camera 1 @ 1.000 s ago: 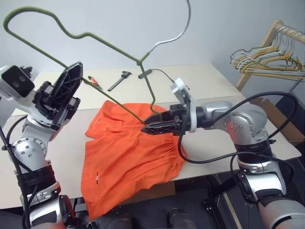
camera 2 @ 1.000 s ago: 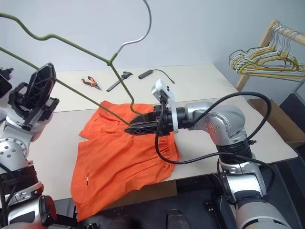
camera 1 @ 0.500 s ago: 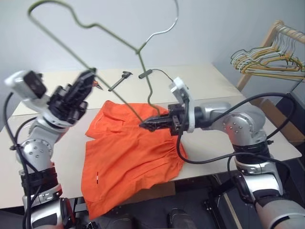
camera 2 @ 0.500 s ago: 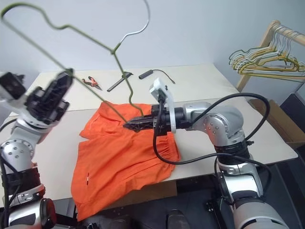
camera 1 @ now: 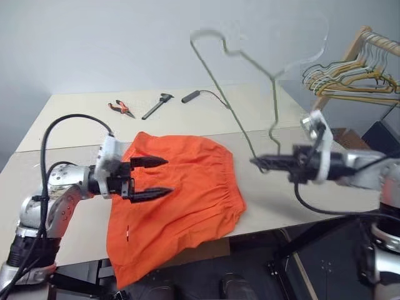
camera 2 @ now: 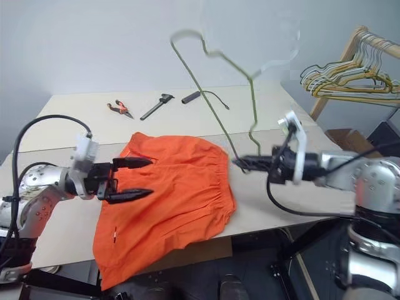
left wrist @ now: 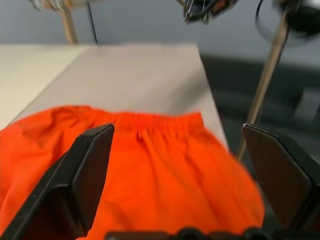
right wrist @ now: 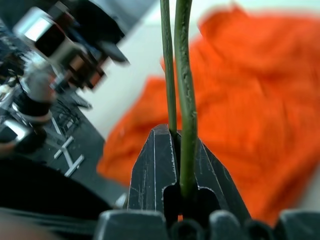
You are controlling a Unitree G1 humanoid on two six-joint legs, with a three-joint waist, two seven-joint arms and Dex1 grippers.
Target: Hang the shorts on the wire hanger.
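The shorts (camera 1: 175, 194) lie flat on the table (camera 1: 69, 144), and everything else is placed from them. Their lower part droops over the table's near edge, and a tiny white mark shows low on the side toward the robot's left. The gathered waistband runs along the side toward the robot's right.

The left gripper (camera 1: 152, 177) hovers over the shorts' left half with its two black fingers spread wide apart, pointing across the fabric toward the waistband and holding nothing; its fingertips are well clear of the cloth.

Off the waistband side of the shorts, past the fabric's edge, the right gripper (camera 2: 242, 163) has its fingers pressed together on the wire hanger (camera 2: 220, 112), pinching two strands of the olive wire side by side. The hanger stands up from that grip, clear of the shorts, its bent loop and hook blurred high above them.

Beyond the shorts, on the far part of the table, lie orange-handled pliers (camera 1: 122, 108), a dark hand tool (camera 1: 156, 105) and a black cable (camera 1: 206, 95). Farther off to the right of the shorts, a wooden rack (camera 1: 350, 47) carries bunched hangers (camera 1: 350, 78).
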